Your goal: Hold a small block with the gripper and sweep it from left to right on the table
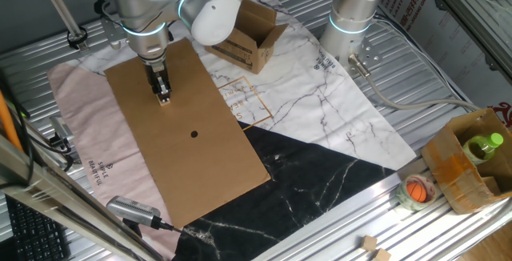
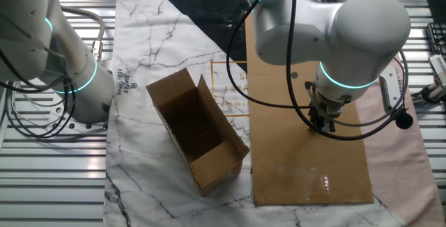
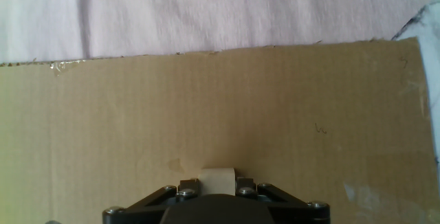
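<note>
Fingers of my hand [image 1: 163,95] were pinching the small block [image 3: 218,178], which sat on the brown cardboard sheet [image 1: 210,161] near that sheet's far end, toward the surface's [image 1: 448,69] far left corner. I saw the sheet's black dot [image 1: 194,134] well apart from the hand, nearer me.

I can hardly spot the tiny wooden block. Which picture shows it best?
The hand view: the small block sits pale and plain between the gripper's fingers, against the brown cardboard. In one fixed view it is just a speck at the fingertips. In the other fixed view I cannot make it out.
</note>
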`<state>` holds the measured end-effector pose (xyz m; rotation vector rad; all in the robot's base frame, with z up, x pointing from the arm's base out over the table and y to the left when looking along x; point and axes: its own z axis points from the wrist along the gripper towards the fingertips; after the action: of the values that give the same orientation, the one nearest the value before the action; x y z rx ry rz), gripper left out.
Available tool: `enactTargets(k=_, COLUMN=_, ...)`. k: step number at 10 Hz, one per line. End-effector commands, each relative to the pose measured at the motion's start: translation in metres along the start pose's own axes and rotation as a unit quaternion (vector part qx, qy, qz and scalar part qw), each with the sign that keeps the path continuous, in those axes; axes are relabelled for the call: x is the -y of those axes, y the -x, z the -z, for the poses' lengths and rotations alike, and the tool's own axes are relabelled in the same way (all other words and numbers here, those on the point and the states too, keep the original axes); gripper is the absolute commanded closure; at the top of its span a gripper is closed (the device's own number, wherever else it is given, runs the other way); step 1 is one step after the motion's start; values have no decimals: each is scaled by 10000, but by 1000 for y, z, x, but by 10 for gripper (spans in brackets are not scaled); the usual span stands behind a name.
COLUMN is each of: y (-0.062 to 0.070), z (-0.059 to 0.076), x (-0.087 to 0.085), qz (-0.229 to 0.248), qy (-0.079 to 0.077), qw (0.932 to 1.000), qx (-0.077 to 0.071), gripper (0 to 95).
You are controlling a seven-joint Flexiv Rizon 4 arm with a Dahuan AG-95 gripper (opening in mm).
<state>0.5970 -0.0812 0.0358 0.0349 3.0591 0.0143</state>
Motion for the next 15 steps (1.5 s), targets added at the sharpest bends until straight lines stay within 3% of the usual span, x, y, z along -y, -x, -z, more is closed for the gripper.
enactTargets(k=1, y=1, z=0, x=-1, qz=-10, qy=-8, qw=10000, qx=8, gripper=950)
enactTargets(k=15, y=2, z=0, x=-12, qz=-92, qy=4, qw=10000, qx=7, gripper=950)
